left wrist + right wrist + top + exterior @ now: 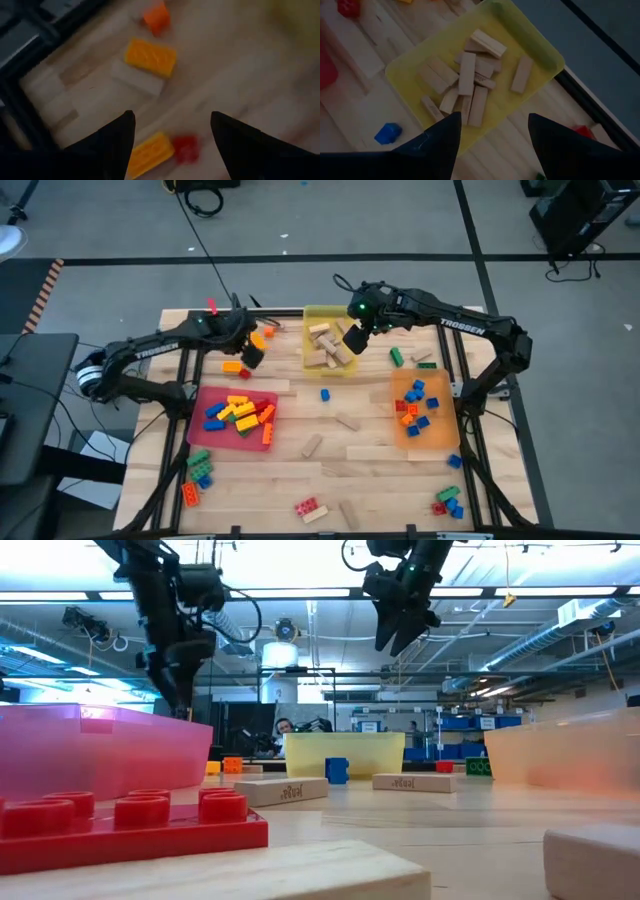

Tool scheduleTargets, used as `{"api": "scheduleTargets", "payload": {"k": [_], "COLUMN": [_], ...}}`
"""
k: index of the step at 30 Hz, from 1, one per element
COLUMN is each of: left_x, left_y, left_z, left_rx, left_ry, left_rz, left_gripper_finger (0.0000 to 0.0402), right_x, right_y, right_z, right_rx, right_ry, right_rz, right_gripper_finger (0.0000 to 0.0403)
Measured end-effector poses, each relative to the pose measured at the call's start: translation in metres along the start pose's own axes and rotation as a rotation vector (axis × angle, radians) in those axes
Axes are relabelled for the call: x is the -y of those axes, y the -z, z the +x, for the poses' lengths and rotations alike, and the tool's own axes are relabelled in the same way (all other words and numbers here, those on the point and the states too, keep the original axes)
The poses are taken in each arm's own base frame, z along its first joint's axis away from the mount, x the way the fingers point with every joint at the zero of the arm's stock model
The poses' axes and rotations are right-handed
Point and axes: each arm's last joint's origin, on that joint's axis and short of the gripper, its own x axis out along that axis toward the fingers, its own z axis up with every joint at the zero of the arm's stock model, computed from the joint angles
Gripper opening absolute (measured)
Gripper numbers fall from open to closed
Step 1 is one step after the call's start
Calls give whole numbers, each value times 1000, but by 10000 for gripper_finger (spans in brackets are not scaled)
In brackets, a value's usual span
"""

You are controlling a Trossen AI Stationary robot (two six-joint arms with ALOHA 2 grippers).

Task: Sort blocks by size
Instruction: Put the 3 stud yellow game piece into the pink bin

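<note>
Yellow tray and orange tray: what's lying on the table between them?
In the high view, a green brick and a tan wooden block lie between the yellow tray and orange tray.

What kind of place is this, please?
Probably a robotics lab or workshop: the light wooden table stands on a grey taped floor, and the low view shows exposed ceiling pipes and blue storage bins.
</note>
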Motion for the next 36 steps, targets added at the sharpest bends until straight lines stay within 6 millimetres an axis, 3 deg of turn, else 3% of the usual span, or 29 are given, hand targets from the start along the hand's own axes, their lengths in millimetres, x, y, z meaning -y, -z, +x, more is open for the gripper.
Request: {"api": "scheduleTargets", "payload": {"k": [3,12,18,27,31,36], "left_x": [1,8,10,16,18,18], "left_y": [1,14,15,17,16,15], "left_z": [8,51,75,109,115,116], "left_rx": [-124,-510,-611,-683,-680,-666], "left_ry": [24,69,-42,-59,-61,-60], "left_rz": [192,524,669,786,808,810], "left_gripper_finger": [267,266,266,265,241,175], "right_x": [-1,-1,-2,-6,-7,-7], "right_y": [0,-2,-2,-1,-1,-1], "right_z": [2,4,4,3,3,3], "right_rx": [-2,6,10,11,12,11], "right_ry": [0,-2,-3,-11,-14,-14], "right_rz": [-1,-4,-5,-7,-11,-11], "right_gripper_finger": [245,242,243,239,239,242]}}
